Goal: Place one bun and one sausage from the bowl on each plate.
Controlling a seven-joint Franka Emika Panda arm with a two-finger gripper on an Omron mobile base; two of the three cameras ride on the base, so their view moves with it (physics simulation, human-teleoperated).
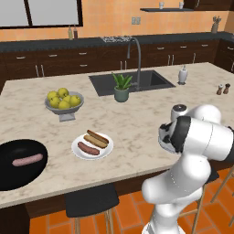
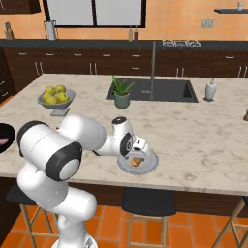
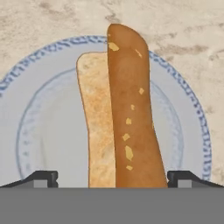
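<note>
The glossy black bowl (image 1: 13, 176) sits at the counter's left front edge with one pink sausage (image 1: 27, 160) in it. A white plate (image 1: 93, 154) near it carries a bun (image 1: 97, 138) and a sausage (image 1: 87, 148). On the pale grey plate (image 2: 151, 163), whose rim is blue-patterned in the hand view (image 3: 39, 109), lies a brown bun (image 3: 127, 109). My gripper (image 2: 137, 155) hangs open just above this plate. Its fingertips (image 3: 41, 178) stand wide apart on either side of the bun's near end, and I see no grip on it.
A grey footed bowl of yellow-green fruit (image 1: 64, 103) stands behind the white plate. A potted plant (image 1: 122, 87) sits before the sink (image 1: 132, 81), with a soap bottle (image 1: 183, 74) to its right. Stools (image 1: 90, 201) stand under the counter's front edge.
</note>
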